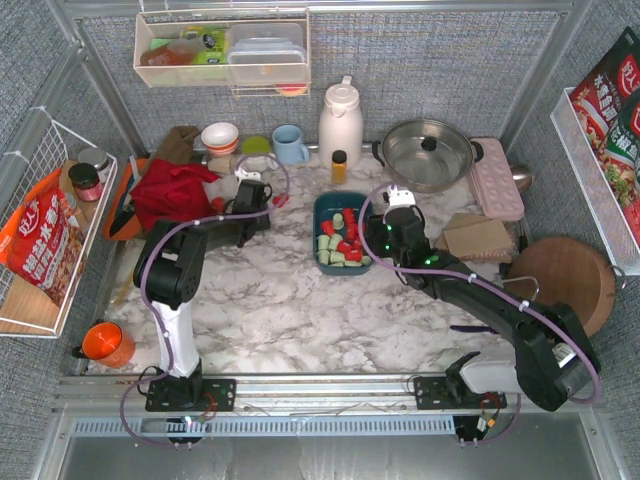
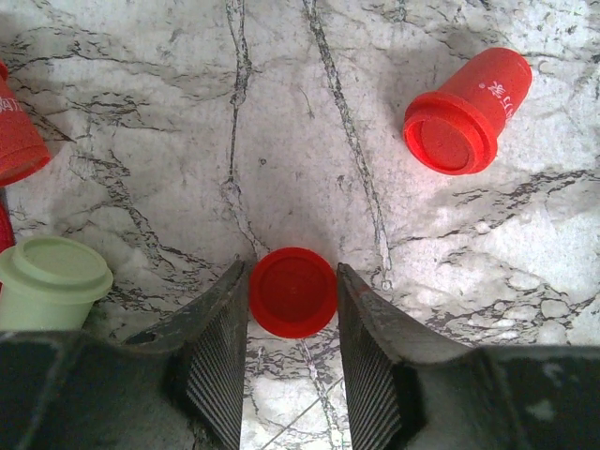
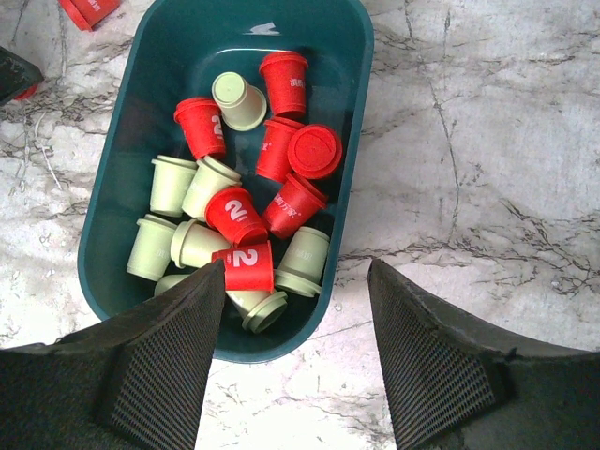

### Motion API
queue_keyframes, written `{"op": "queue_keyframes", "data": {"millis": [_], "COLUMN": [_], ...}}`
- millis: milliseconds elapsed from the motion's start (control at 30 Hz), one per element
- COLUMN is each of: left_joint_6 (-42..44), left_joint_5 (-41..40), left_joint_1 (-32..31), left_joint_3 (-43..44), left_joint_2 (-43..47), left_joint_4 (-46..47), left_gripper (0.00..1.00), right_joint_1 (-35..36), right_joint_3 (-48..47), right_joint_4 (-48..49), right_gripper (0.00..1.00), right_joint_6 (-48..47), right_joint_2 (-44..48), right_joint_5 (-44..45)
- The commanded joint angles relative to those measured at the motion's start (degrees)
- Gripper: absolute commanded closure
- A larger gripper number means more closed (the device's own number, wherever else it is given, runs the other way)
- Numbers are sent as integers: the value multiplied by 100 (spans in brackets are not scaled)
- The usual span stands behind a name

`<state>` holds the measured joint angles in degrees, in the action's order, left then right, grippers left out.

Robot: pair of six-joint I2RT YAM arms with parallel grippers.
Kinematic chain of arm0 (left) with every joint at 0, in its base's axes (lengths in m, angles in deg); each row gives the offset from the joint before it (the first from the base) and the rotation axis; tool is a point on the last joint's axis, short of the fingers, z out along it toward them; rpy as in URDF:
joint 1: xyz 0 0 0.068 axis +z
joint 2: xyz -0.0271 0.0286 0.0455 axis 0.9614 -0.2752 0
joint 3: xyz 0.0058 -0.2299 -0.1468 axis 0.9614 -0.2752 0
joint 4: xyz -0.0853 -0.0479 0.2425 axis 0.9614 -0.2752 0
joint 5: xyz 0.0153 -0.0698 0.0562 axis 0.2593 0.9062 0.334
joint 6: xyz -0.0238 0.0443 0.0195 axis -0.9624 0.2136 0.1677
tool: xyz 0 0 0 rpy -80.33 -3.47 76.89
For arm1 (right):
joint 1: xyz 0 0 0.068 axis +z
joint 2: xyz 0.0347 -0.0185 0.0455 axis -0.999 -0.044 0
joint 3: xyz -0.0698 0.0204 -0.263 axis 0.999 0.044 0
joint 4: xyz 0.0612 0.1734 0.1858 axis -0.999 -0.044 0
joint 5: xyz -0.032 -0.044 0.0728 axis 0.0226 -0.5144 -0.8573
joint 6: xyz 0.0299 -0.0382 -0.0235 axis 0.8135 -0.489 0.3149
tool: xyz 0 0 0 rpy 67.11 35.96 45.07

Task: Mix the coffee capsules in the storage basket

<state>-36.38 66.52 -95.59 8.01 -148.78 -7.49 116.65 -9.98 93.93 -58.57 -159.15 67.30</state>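
Note:
The teal storage basket [image 1: 335, 198] sits mid-table and holds several red and mint-green coffee capsules [image 1: 340, 246] in a jumble. In the right wrist view the basket [image 3: 234, 33] fills the upper left, with the capsules [image 3: 234, 212] heaped toward its near end. My right gripper [image 3: 296, 272] is open above the basket's near right corner, also seen from the top [image 1: 378, 243]. My left gripper [image 2: 292, 272] pinches an upright red capsule [image 2: 292, 292] between its fingertips on the marble, left of the basket [image 1: 248, 200].
Loose on the marble near my left gripper are a red capsule on its side [image 2: 466, 111], a green capsule [image 2: 52, 281] and another red one [image 2: 17, 141]. A red cloth [image 1: 170, 190], a blue mug [image 1: 290, 145], a white jug [image 1: 340, 120] and a steel pot [image 1: 428, 152] stand behind.

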Motion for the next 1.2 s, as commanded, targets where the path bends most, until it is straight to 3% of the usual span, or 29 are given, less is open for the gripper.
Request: {"op": "queue_keyframes", "data": {"millis": [0, 267, 433, 567, 833, 933, 1033, 1167], "left_joint_6": [-39, 10, 68, 181, 5, -231, -381, -738], "left_joint_5": [281, 401, 744, 1203, 1453, 1374, 1190, -403], "left_joint_1": [-23, -273, -879, -1457, -2115, -2132, -2139, -2097], "left_joint_3": [-103, -216, -250, -212, -184, -576, -987, -1567], "left_joint_2": [5, 738, 1506, 1636, 1504, 1812, 2223, 2776], "left_joint_4": [-588, -478, -185, 149, 513, 801, 842, 450], "left_gripper": [59, 59, 58, 55, 37, 26, 23, 20], "right_joint_1": [-8, -8, -40, -71, -133, -143, -156, -174], "right_joint_3": [-82, -103, -90, -54, -44, -38, -44, -37], "right_joint_4": [70, 61, 64, 106, 99, 107, 104, 103], "right_gripper": [33, 33, 33, 33, 33, 33, 33, 33], "right_joint_6": [-35, -43, -46, 12, 35, 44, 57, 83], "right_joint_2": [-16, -56, -78, -90, -117, -122, -126, -117], "right_joint_5": [13, 9, 60, 66, 29, 1, -28, -65]}}
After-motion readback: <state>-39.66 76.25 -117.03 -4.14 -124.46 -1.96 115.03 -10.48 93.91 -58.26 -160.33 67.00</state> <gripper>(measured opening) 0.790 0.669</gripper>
